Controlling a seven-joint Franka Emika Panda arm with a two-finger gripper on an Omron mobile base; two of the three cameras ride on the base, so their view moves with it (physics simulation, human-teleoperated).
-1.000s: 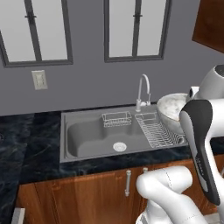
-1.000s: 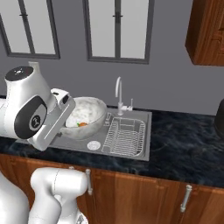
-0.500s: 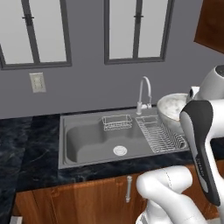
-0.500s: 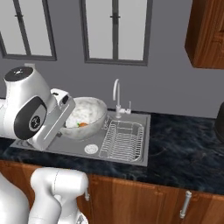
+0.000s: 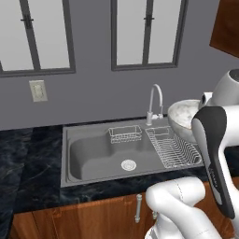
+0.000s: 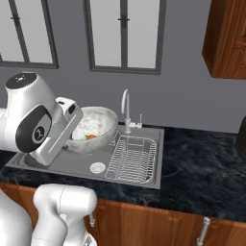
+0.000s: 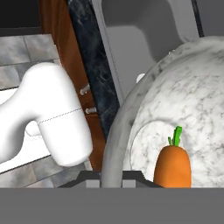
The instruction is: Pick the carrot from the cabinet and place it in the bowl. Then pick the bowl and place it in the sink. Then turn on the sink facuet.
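The pincer sits at the bowl's rim in the hand view, its dark tips just peeking up at six o'clock with the rim running between them, so it is clamped on the bowl. Inside that white mottled bowl lies the carrot, orange body at about five o'clock of the view, green top pointing up toward twelve.

From the right base view, the bowl hangs in the air above the sink, held up at the end of the white arm, and the carrot shows as a small orange fleck on its floor. The sink facuet stands just beyond, at about two o'clock from the bowl.

Over in the left base view, the bowl floats at three o'clock of the facuet, above the ribbed drainer side of the sink. The dark marbled table wraps around the basin. The reddish-brown cabinet hangs high at one o'clock in the right base view.
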